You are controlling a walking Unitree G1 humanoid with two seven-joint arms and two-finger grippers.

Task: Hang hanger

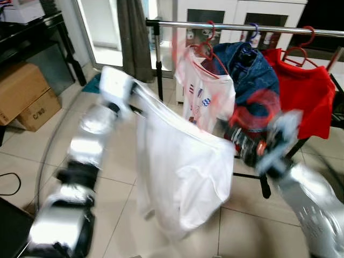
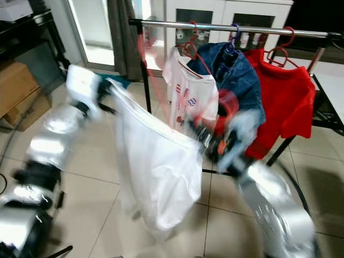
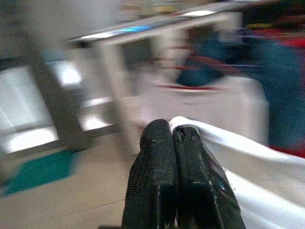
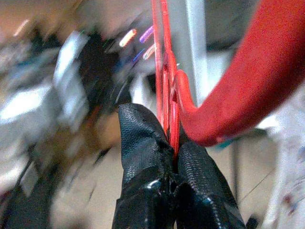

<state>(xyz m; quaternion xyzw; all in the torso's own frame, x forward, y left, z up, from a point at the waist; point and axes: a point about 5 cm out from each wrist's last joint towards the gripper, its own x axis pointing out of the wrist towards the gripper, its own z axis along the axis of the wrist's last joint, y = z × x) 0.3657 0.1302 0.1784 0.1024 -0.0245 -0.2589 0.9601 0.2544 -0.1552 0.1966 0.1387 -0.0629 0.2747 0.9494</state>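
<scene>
On the rail (image 1: 236, 25), three hung garments, fourth shirt (image 1: 183, 161) held

Cardboard box (image 1: 38, 110) shows "C/80"-ish print, too blurry to be sure. Nothing else legible.

A blue jean jacket (image 1: 252, 75) and a red shirt (image 1: 301, 91) hang side by side. Two brown boxes (image 1: 24, 97) sit on the tiled floor (image 1: 118, 183). A grey curtain (image 1: 134, 37) hangs nearby.
</scene>
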